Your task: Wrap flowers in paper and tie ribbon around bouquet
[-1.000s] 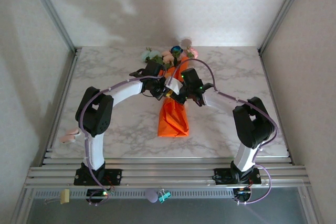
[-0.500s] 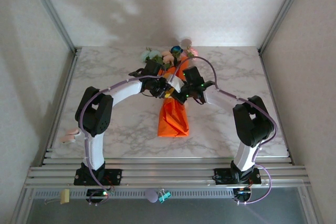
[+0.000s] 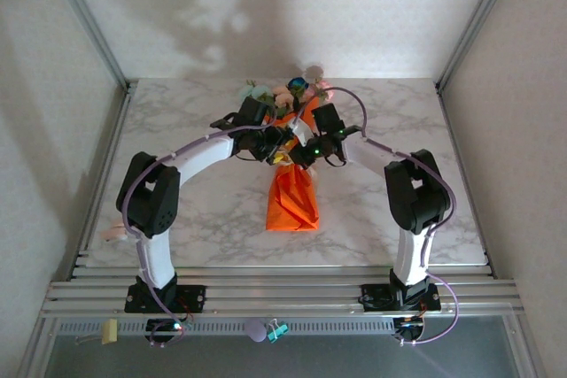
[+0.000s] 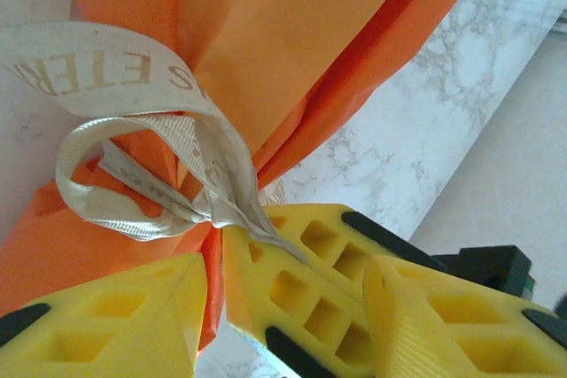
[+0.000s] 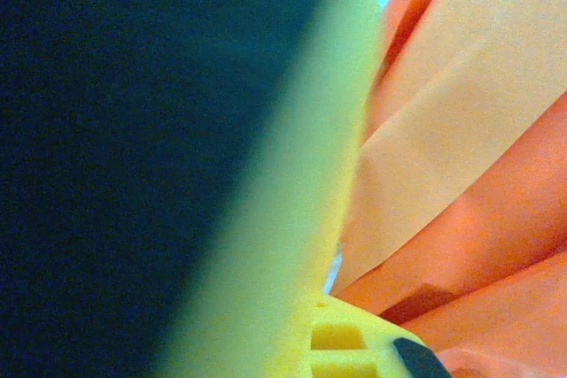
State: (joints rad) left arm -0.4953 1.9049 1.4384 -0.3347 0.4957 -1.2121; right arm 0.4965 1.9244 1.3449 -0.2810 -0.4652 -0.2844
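On your left, the left gripper (image 3: 269, 142) reaches in over the marble table (image 3: 177, 210) to the waist of the bouquet (image 3: 293, 196). Its claw is released: in the left wrist view its two yellow fingers (image 4: 97, 325) stand well apart at the bottom corners and hold nothing, the left one just beside the orange paper (image 4: 292, 42). In the middle, the bouquet lies along the table's centre with its wide orange foot toward you and the flowers (image 3: 292, 90) at the far edge, pink and pale blooms with one blue among them. The cream ribbon (image 4: 133, 77), printed with letters, goes around the gathered paper and forms a loose loop with a crossing below it. One tail runs down to a third yellow finger between the left arm's own. On your right, the right gripper (image 3: 303, 151) meets the bouquet from the other side, close against the left one, and it is clenched. You cannot tell whether the ribbon tail is pinched in it or only lies against it. Its wrist view is a blurred yellow finger (image 5: 292, 174) hard up against the orange folds.
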